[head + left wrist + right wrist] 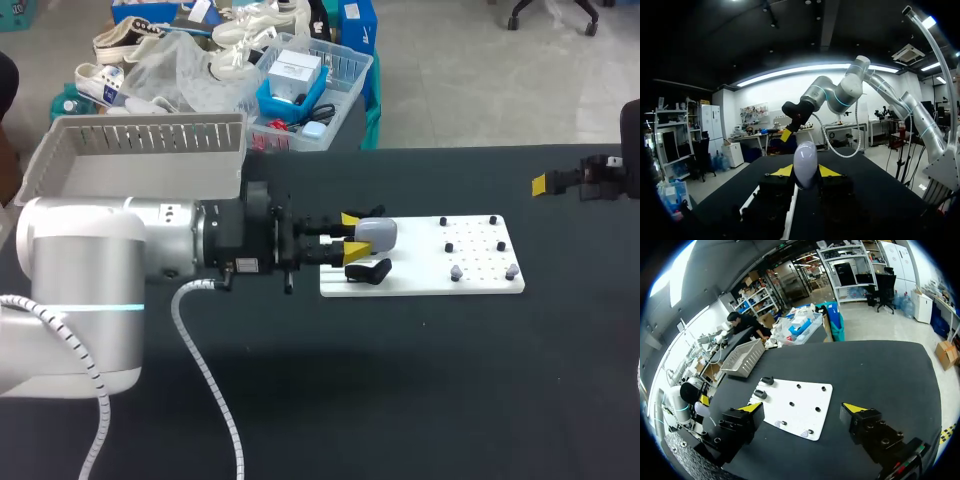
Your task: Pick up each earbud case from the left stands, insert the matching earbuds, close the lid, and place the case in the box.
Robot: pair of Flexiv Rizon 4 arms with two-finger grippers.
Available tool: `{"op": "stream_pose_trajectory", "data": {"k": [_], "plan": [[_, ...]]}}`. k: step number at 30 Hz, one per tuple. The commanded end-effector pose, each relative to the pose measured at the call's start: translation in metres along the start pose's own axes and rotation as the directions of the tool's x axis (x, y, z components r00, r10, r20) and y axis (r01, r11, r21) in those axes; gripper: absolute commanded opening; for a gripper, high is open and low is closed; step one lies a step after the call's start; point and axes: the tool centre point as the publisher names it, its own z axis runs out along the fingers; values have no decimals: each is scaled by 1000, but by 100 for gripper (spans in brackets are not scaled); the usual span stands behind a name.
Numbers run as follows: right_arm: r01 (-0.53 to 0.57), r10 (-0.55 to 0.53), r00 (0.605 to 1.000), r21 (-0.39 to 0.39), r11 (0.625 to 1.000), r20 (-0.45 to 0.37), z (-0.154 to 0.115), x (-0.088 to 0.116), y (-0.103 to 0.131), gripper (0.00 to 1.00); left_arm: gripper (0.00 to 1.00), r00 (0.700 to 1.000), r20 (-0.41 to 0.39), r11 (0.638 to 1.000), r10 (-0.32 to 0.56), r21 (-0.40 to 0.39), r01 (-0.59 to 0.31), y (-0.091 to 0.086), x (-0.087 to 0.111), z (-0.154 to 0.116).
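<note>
A grey earbud case (379, 233) is held just above the left end of the white board (420, 280), with my left gripper (352, 235) shut on it. In the left wrist view the case (805, 162) stands upright between the two yellow tips. A black earbud case (368, 271) rests on the board right beside it. Small black earbuds (448, 247) and grey earbuds (456, 271) sit on pegs at the board's right end. My right gripper (545, 184) hovers open at the table's far right; seen from its own wrist, the right gripper (804, 408) faces the board (805, 395).
A pale slatted box (150, 130) stands at the back left of the table, behind my left arm. My left arm's cable (205, 370) loops over the front left of the black tabletop.
</note>
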Motion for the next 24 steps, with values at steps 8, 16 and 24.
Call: {"op": "stream_pose_trajectory", "data": {"k": [8, 16, 24], "plan": [[1, -1, 1000, -5, 1000, 0, 0, 0, -1, 100, 0, 1000, 1, 1000, 2, -10, -2, -2, 0, 1], [33, -33, 999, 1, 999, -35, -3, 16, 4, 100, 0, 999, 6, 998, -38, 42, 37, -5, 18, 21], [92, -90, 994, 36, 995, -56, -13, 45, 23, 100, 0, 999, 2, 998, -36, 46, 35, 0, 29, 35]]}}
